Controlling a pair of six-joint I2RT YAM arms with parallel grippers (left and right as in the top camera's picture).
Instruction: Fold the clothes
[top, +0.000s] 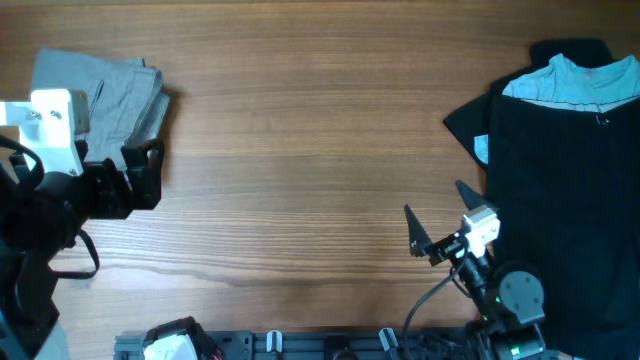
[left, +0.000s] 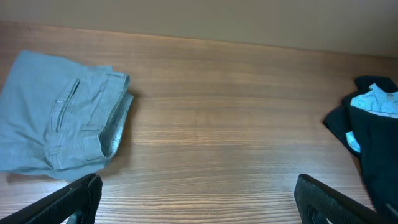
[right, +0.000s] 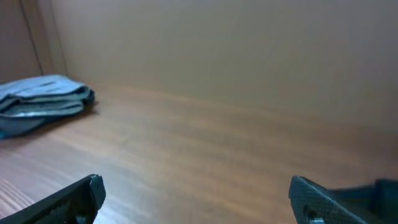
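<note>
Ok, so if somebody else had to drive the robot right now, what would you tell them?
Left gripper: open, empty, high above the table.
Right gripper: open, empty, over the bare table near the front right.
Pants: at the far left, in a compact folded bundle, waistband and pocket facing up.
Done: the folding looks finished.
Left: perhaps neaten the bundle's edges, then draw both arms clear.
The black garment and pale-blue shirt lie piled at the right.
</note>
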